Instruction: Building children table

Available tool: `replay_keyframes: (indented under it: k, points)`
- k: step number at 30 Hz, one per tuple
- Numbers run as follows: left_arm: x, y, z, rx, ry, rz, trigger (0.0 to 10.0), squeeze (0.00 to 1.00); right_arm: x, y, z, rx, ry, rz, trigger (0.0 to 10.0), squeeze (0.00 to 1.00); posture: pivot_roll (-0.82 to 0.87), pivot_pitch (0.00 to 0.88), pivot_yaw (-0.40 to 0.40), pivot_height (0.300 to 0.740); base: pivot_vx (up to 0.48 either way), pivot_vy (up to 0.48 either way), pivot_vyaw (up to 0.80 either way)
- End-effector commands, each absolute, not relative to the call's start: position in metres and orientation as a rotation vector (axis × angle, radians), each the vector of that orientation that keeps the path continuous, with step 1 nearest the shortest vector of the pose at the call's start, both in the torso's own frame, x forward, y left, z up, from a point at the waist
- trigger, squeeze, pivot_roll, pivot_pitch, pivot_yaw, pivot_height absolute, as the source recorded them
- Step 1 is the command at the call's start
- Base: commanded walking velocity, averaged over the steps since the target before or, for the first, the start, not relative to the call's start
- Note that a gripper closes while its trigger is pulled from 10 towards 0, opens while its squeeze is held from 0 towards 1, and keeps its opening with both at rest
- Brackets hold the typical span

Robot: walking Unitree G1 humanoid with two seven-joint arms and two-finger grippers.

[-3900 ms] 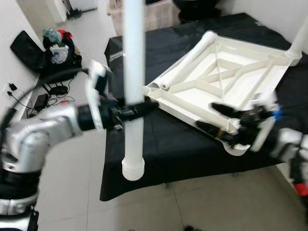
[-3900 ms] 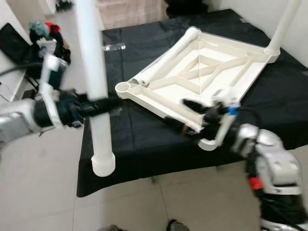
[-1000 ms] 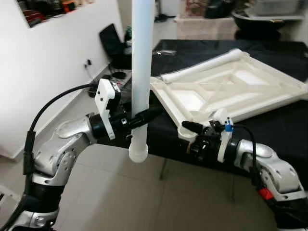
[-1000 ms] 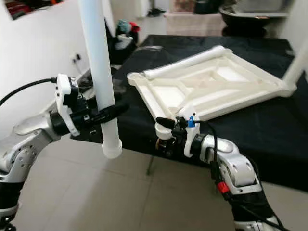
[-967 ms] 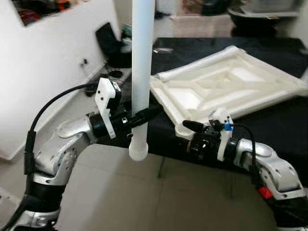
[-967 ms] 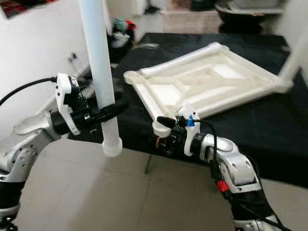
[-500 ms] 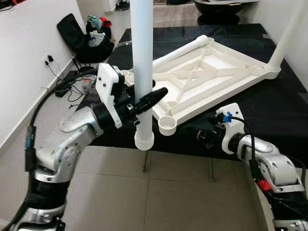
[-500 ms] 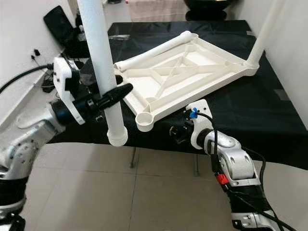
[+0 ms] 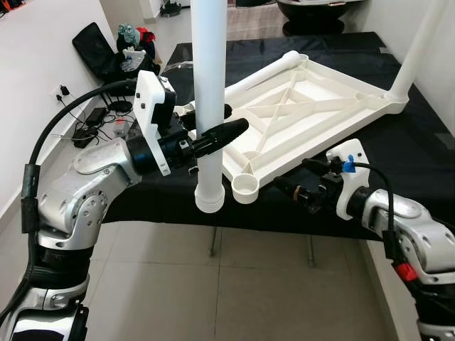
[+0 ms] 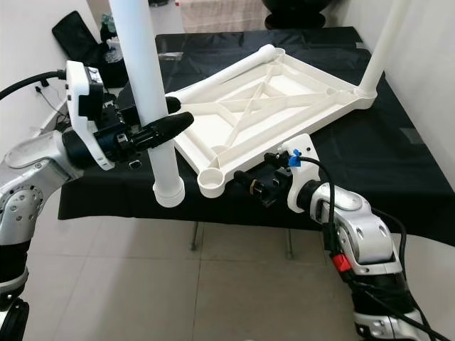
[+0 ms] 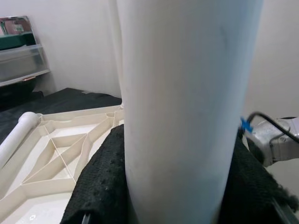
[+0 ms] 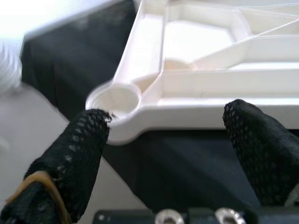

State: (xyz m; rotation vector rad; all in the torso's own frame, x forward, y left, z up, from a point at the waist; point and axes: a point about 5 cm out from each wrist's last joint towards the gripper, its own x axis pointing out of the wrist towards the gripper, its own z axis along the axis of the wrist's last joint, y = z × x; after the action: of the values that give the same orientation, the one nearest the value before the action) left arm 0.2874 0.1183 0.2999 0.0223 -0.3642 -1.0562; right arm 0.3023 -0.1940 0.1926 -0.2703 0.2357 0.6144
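Note:
My left gripper (image 9: pixel 232 119) is shut on a white table leg (image 9: pixel 208 85), holding it upright in front of the table edge. The leg's ribbed lower end (image 9: pixel 210 199) hangs just left of the open corner socket (image 9: pixel 245 187) of the upside-down white tabletop (image 9: pixel 313 106). In the left wrist view the leg (image 11: pixel 187 93) sits between the black pads (image 11: pixel 100 186). My right gripper (image 9: pixel 291 175) is open and points at the tabletop's near edge beside that socket (image 12: pixel 114 99), its fingers (image 12: pixel 84 140) apart. One leg (image 9: pixel 419 50) stands fitted at the far right corner.
The tabletop lies on a table with a black cloth (image 9: pixel 405 156). Another white tube (image 9: pixel 263 74) runs along the tabletop's far left edge. Bags and cables (image 9: pixel 117 60) lie on the floor at the left. A white wall stands at the right; tiled floor (image 9: pixel 234 298) is below.
The camera has shifted slightly. My right gripper has moved down and now reaches toward the corner socket. The held leg stays upright beside the socket.

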Motion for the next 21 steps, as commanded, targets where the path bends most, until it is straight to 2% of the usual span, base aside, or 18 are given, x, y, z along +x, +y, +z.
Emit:
replay_keyframes:
  k: [1,6,11,16,21]
  points:
    - [0.283,0.115,0.299,0.014,-0.363,-1.069,10.0,0.00,0.303,-0.184,0.177,-0.349,0.293,0.637,10.0,0.00,-0.08,0.074,0.047,0.740,0.000,0.000,-0.61]
    - [0.279,0.111,0.282,-0.010,-0.319,-1.041,10.0,0.00,0.316,-0.169,0.169,-0.320,0.305,0.609,10.0,0.00,-0.06,0.079,0.035,0.740,0.000,0.000,-0.74]
    - [0.275,0.110,0.266,-0.021,-0.273,-0.988,10.0,0.00,0.323,-0.171,0.166,-0.335,0.326,0.559,10.0,0.00,-0.04,0.087,0.031,0.740,0.000,0.000,-0.56]
    - [0.270,0.111,0.249,-0.063,-0.229,-0.903,10.0,0.00,0.326,-0.172,0.156,-0.346,0.392,0.496,10.0,0.00,-0.03,0.095,0.034,0.740,0.000,0.000,0.00]
    - [0.258,0.109,0.218,-0.057,-0.161,-0.733,10.0,0.00,0.341,-0.147,0.144,-0.320,0.379,0.484,10.0,0.00,0.00,0.107,0.017,0.740,0.000,0.000,0.00]
